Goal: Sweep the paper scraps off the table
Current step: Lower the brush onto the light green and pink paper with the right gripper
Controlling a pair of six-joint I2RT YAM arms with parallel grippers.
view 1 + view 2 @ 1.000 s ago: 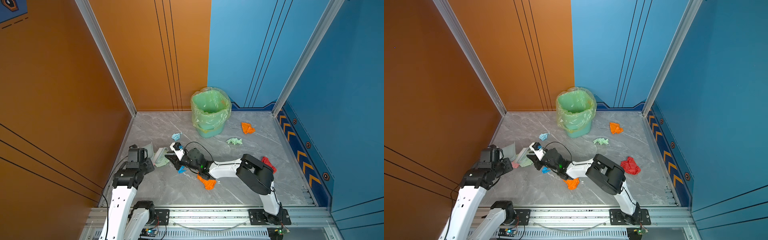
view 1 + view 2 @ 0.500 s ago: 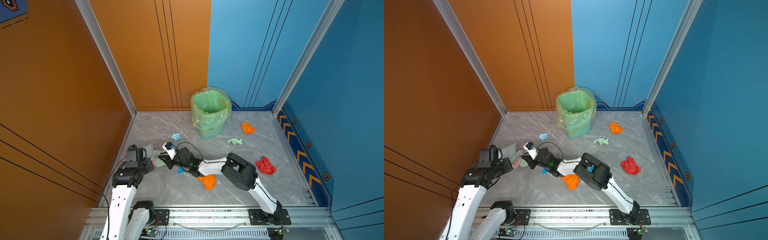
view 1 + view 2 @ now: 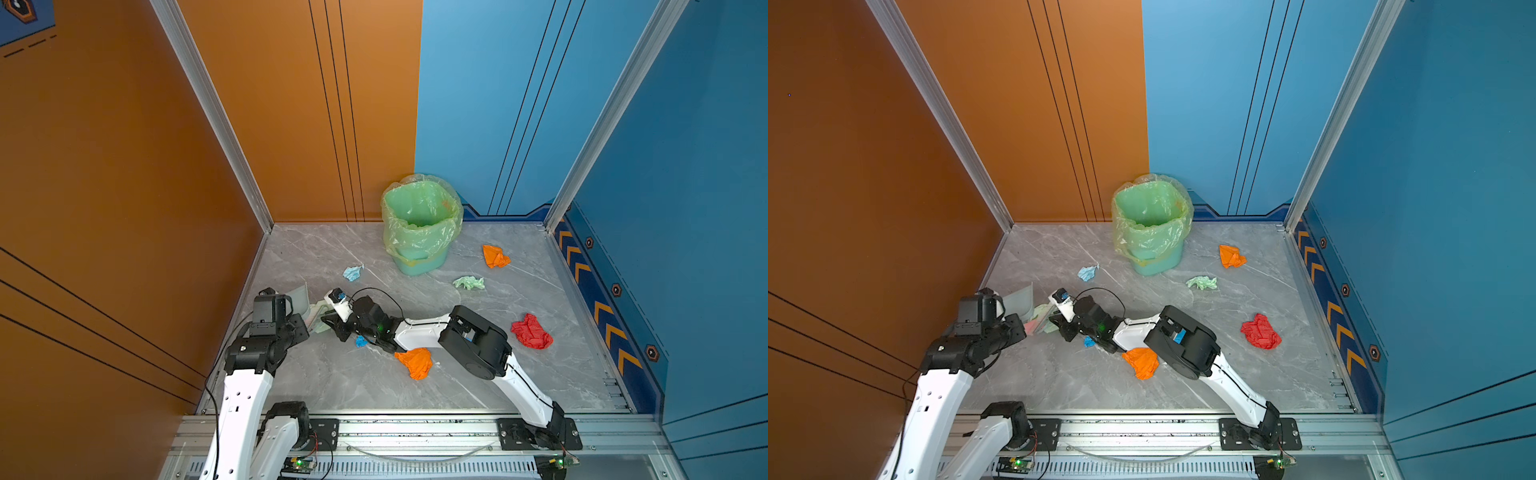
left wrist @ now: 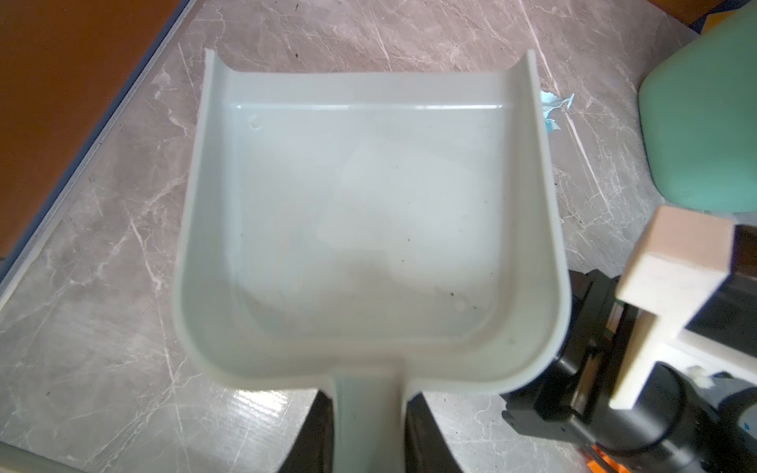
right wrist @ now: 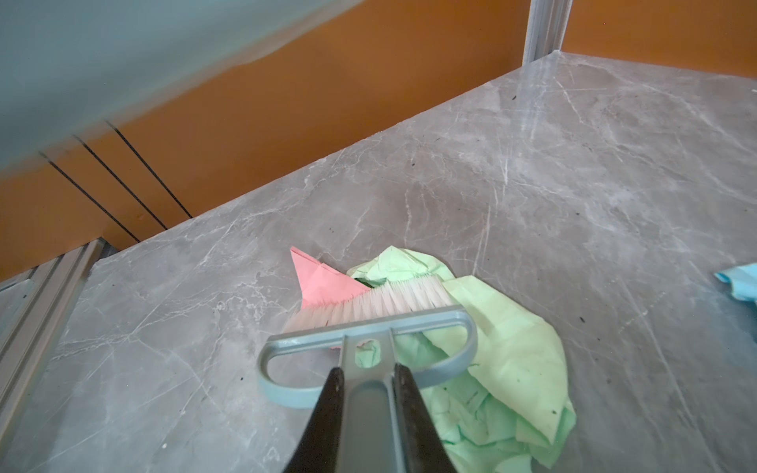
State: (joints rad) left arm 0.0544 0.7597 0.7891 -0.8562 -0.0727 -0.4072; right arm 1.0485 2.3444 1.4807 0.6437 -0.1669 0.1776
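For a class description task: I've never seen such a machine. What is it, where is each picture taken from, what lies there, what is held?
It is a robot with two arms, each ending in a two-fingered gripper. Two pictures look down from above, nearly alike; two come from cameras on the wrists. The left gripper is shut on a pale dustpan. The right gripper is shut on a brush, whose bristles touch a pale green wad and a pink scrap. On the grey table also lie a red wad, an orange wad and a light blue wad; a lined green bin stands behind.
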